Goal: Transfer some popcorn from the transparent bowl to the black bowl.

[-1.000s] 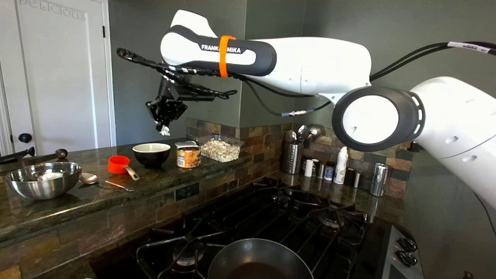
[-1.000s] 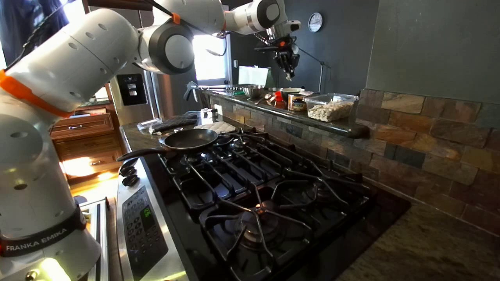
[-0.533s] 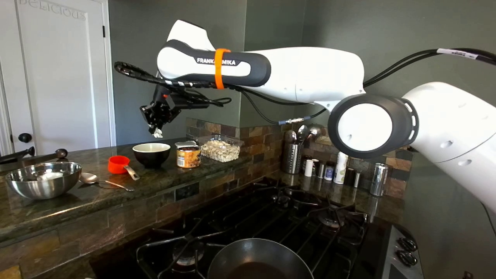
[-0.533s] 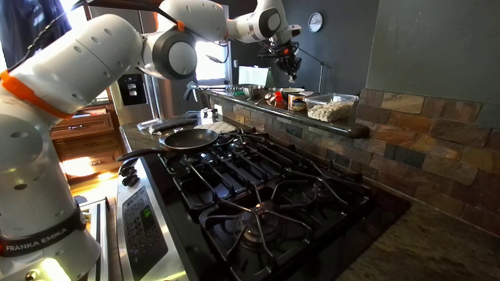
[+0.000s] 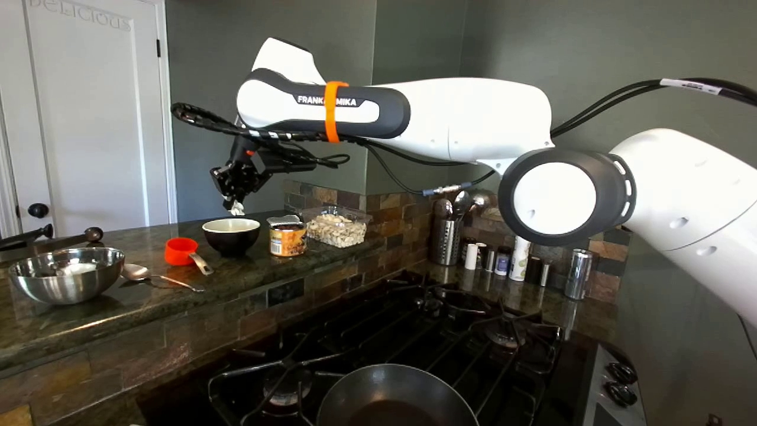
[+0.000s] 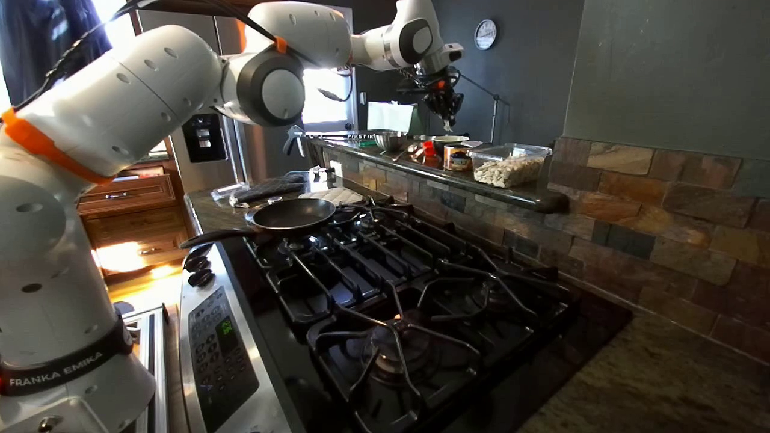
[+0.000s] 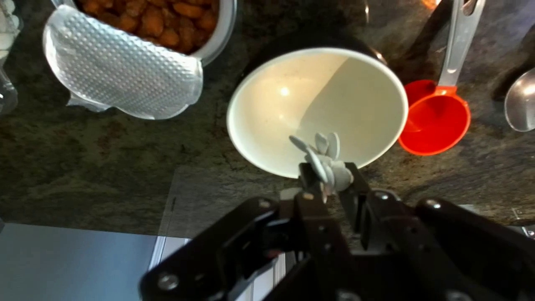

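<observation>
The jaws pinch a little popcorn (image 7: 332,169) above the black bowl (image 5: 231,241), at its twelve o'clock in an exterior view. There, left to right along the desk (image 5: 248,269): steel bowl (image 5: 65,290), spoon (image 5: 137,272) and red measuring cup (image 5: 180,253) lie between eight and nine, the cup nearest; at three an open can (image 5: 287,242) stands between the black bowl and the boxy transparent bowl (image 5: 357,217), heaped with more popcorn.

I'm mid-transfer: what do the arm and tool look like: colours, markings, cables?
The Franka Emika arm is glossy white and rounded, with dark joint rings, white round caps and orange straps. "FRANKA EMIKA" is lettered on its base band. Black cables run outside, with a white label. The tool is black, with angular linkages, slim fingers and shiny screws.
</observation>
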`<act>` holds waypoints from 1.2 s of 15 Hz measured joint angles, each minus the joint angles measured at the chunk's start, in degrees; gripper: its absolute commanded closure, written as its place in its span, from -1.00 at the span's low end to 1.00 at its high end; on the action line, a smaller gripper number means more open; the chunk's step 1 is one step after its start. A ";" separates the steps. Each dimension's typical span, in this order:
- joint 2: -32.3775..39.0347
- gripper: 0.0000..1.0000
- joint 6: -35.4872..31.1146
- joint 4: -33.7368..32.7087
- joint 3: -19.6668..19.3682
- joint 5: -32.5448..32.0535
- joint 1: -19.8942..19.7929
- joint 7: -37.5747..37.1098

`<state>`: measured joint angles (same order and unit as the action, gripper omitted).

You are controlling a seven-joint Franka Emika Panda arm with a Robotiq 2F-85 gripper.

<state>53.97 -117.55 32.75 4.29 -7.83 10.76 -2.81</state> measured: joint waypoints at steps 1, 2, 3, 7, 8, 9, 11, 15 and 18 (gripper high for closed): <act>0.09 0.90 0.00 0.00 0.14 0.00 0.00 0.14; 0.21 0.90 0.00 0.00 0.28 0.00 0.00 0.31; 0.33 0.90 0.00 0.00 0.41 0.00 0.00 0.51; 0.79 -0.04 0.00 0.00 0.59 0.00 0.00 0.79; 0.89 -0.16 0.00 0.00 0.59 0.00 0.00 0.80; 0.99 -0.34 -0.01 0.00 0.59 0.00 0.00 0.82; 1.13 -0.65 -0.01 0.00 0.59 0.00 0.00 0.85; 1.16 -1.00 -0.01 -0.01 0.59 0.00 -0.01 0.93; 1.09 -1.00 -0.01 -0.28 0.60 0.00 -0.08 0.93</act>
<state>55.06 -117.56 32.47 4.89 -7.83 10.68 -1.88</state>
